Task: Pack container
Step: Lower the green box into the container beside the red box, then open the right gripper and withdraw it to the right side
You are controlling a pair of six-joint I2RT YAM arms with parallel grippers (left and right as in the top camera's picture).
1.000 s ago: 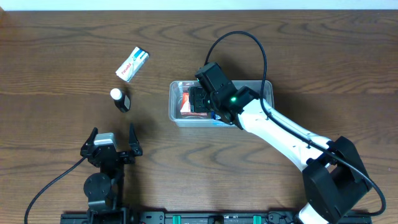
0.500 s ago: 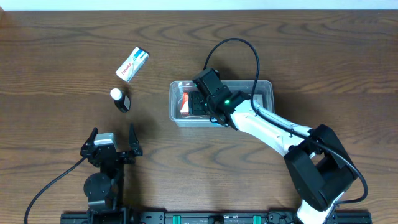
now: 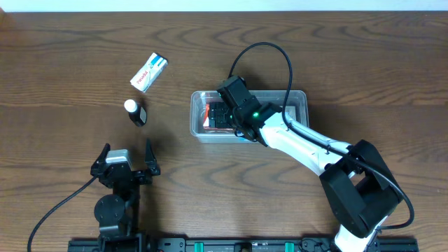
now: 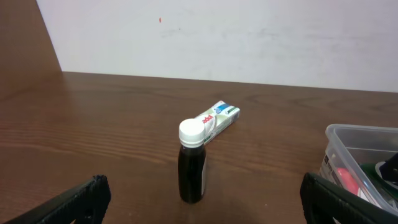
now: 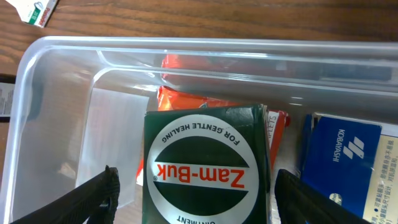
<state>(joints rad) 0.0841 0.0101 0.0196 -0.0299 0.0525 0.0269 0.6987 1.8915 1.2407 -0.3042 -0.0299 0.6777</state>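
**Right hand (image 5: 196, 190) low over the clear plastic rectangular tub (image 5: 37, 93), its fingers spread to either side of a dark green Zam-Buk carton (image 5: 205, 168).**

The container sits on the brown wooden desk (image 3: 70, 42) right of centre, directly under the right arm. It is see-through, with rounded corners and a raised rim. The green carton lies label-up on an orange packet (image 5: 180, 99), with a blue box (image 5: 339, 162) just beside it. A strip of tub floor shows between the left finger and the carton, so I judge the carton set down rather than gripped. It lies flat, likely to leave room for more. The left hand (image 3: 127, 148) rests near the front edge with its fingers wide apart, holding nothing. It faces a small dark bottle with a white cap (image 4: 191, 165) and a white carton (image 3: 149, 71), both well apart from the container and not yet packed.
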